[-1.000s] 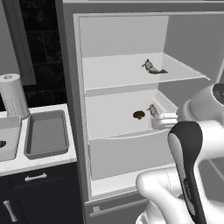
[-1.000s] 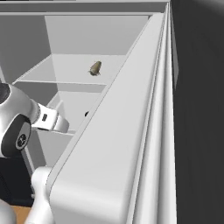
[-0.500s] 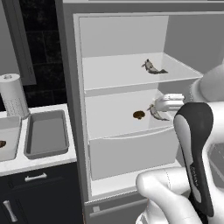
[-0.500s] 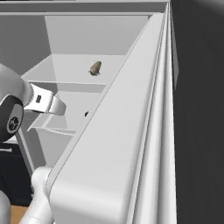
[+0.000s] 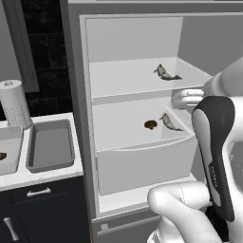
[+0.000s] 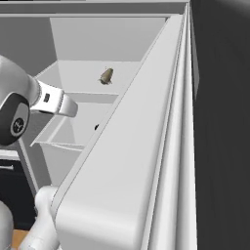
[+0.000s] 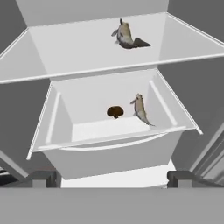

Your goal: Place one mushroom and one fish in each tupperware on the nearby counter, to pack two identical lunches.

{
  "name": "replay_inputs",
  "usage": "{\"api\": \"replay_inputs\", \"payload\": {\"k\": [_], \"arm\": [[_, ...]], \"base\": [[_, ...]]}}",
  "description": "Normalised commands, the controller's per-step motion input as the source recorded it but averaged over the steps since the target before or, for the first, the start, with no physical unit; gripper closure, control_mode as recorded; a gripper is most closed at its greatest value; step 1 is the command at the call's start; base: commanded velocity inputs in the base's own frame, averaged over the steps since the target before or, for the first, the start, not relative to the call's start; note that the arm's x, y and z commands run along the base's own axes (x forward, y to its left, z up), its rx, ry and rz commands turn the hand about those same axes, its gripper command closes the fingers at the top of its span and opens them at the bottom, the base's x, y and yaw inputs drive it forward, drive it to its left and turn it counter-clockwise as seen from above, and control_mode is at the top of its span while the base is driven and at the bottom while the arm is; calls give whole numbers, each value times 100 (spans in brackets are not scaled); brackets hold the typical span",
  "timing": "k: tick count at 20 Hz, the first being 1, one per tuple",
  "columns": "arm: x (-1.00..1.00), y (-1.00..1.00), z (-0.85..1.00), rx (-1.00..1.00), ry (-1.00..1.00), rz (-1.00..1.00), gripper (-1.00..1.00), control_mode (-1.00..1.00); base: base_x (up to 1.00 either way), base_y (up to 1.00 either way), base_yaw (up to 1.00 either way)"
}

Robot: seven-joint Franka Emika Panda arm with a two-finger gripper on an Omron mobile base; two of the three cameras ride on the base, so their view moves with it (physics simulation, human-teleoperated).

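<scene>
Fridge [image 5: 137, 33]: open before me, its white inside taking up the middle and right of the left base view; in the right base view its door edge runs across the centre.
Counter [image 5: 42, 173]: white stone along the lower left of the left base view, above dark cabinets with silver handles.
My arm: rises white and dark at the lower right of the left base view, and at the left edge of the right base view.
Drawer [image 7: 109, 144]: a white fridge bin, centre of the hand view, below the upper shelf.
Upper shelf [image 7: 78, 48]: flat and white, across the top of the hand view.
Tupperware, nearer the fridge [image 5: 50, 144]: grey, rectangular, on the counter, left of centre in the left base view.
Tupperware, farther [image 5: 9, 152]: at the left edge of that view, cut off, with a small brown thing inside that I cannot identify.
Paper towel roll [image 5: 14, 102]: upright, behind the containers.
My claw [image 7: 111, 179]: released, fingers spread wide at the bottom of the hand view, nothing between them, in front of the drawer.
Fish on the shelf [image 7: 124, 36]: grey-olive, upper centre of the hand view.
Fish on the clear lower shelf above the drawer [image 7: 141, 109]: slim, just beside the mushroom.
Mushroom [image 7: 115, 112]: round, brown, on the clear lower shelf, centre of the hand view.
</scene>
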Motion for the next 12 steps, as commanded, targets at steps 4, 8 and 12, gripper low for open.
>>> {"api": "replay_inputs", "payload": {"k": [4,8,12], "arm": [[25,-13,0,-6,-16,0,-100,-100],[16,-9,22,-5,-10,0,-100,-100],[11,-21,45,0,0,0,-100,-100]], "base": [[0,0,0],[0,0,0],[0,0,0]]}}
